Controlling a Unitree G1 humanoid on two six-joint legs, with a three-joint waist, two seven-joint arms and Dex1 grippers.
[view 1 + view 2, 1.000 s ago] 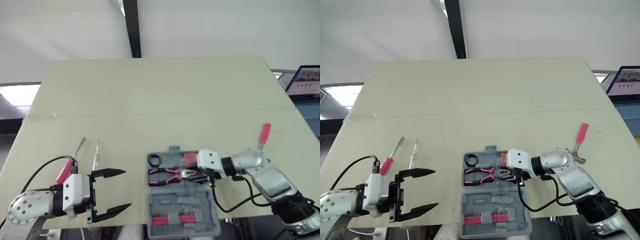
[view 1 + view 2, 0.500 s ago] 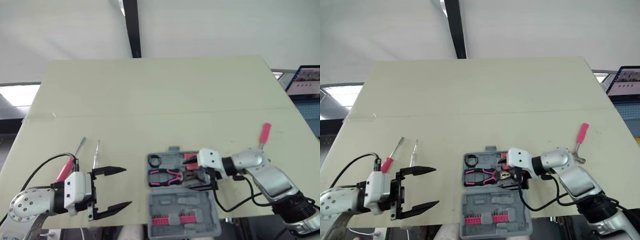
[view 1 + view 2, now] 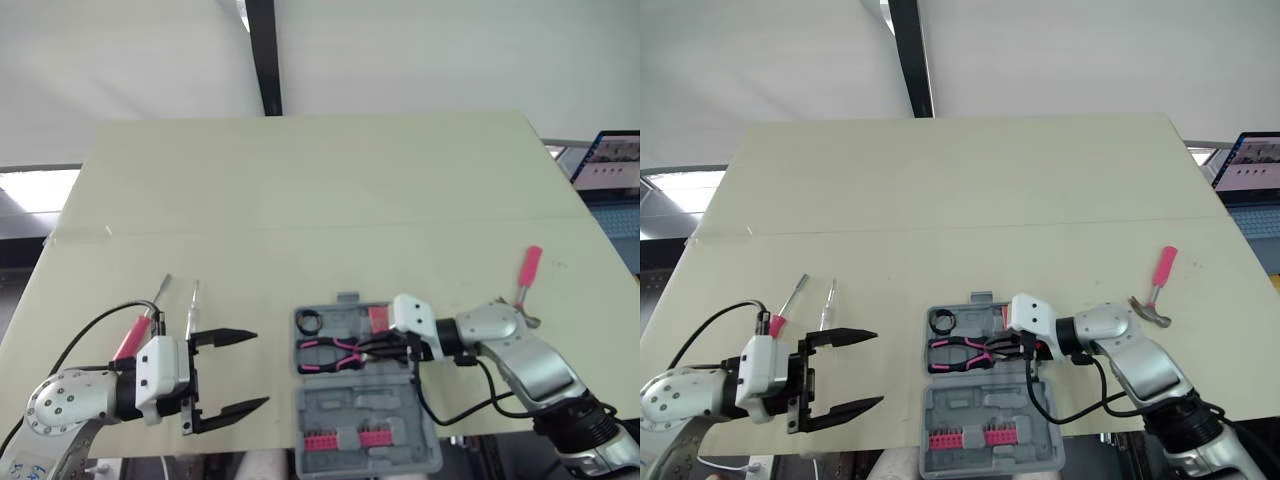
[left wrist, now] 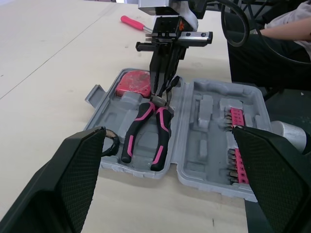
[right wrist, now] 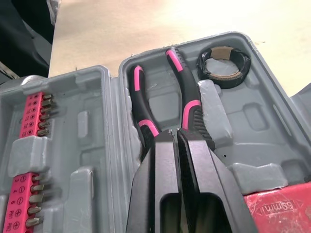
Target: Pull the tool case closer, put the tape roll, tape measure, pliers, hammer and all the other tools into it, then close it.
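The left gripper [image 3: 260, 368] hovers well above the table left of the case [image 3: 365, 405]. Its forearm is level, pointing toward the case, and the claw is spread wide with nothing in it. Just behind it, also left of the case, lie two screwdrivers, one pink-handled [image 3: 130, 338] and one clear-handled [image 3: 192, 305]. Both look light, stiff and thin, and likely to roll on their round shafts, so the handle is probably the better hold than the bare steel. The case lies open and flat. In its far half, the tape roll [image 3: 309, 321] is at the left end, the pliers [image 3: 325, 353] are in their slot, and the red tape measure [image 3: 379, 317] is at the right end. The pliers are rigid metal with rubbery pink grips, which should not slip. The right gripper [image 5: 174, 135] reaches in from the case's right side with its wrist bent down. Its claw is drawn almost together, leaving only a slit, with the tips at the pliers' pivot. Whether it pinches anything there cannot be told. The hammer [image 3: 1157, 288] lies right of the case, well apart. It will be head-heavy, so a hold on the pink handle near the head should keep it from swinging.
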